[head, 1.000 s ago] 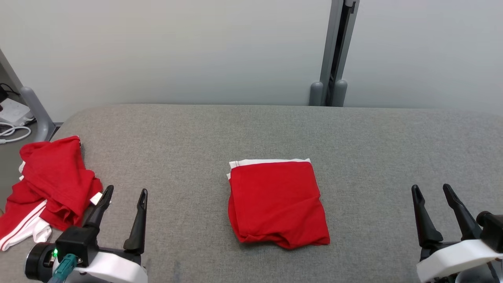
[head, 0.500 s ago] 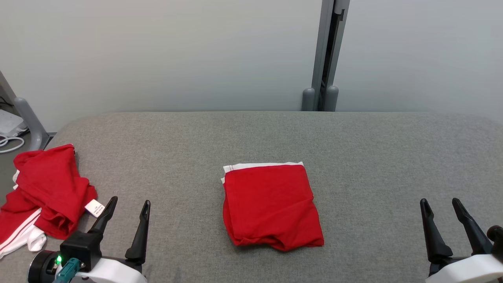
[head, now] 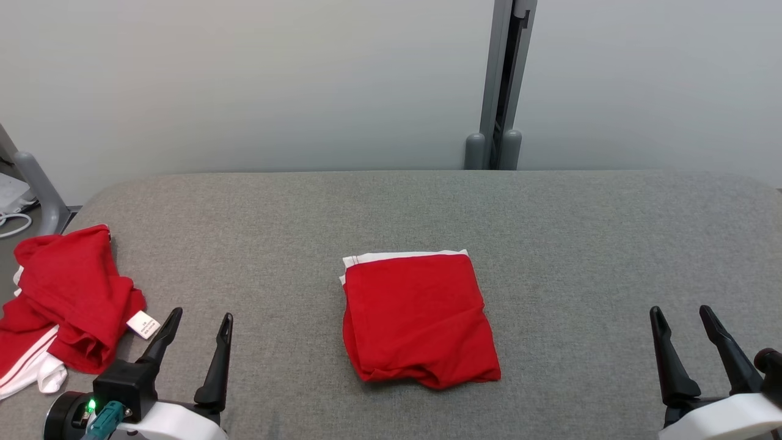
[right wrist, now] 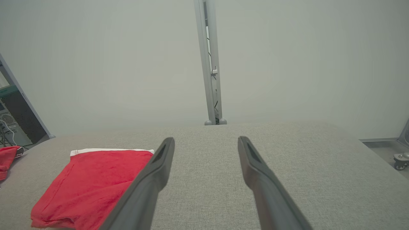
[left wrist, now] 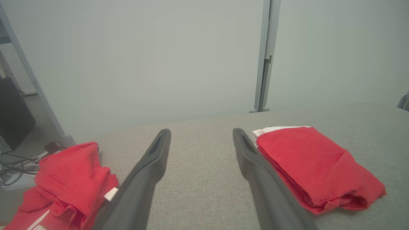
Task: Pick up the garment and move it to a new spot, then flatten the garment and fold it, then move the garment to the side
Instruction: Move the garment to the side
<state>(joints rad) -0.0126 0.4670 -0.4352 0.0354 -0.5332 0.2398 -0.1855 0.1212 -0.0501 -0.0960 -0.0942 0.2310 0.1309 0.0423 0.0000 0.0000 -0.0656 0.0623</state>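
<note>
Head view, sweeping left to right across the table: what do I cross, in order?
crumpled red garment at the table's left edge → left gripper, open → folded red garment → right gripper, open

Two red garments, folded garment (head: pixel 418 318) and crumpled garment (head: pixel 67 293); two claws, left claw (head: pixel 202 314) and right claw (head: pixel 679 310); one table (head: pixel 550 244).
</note>
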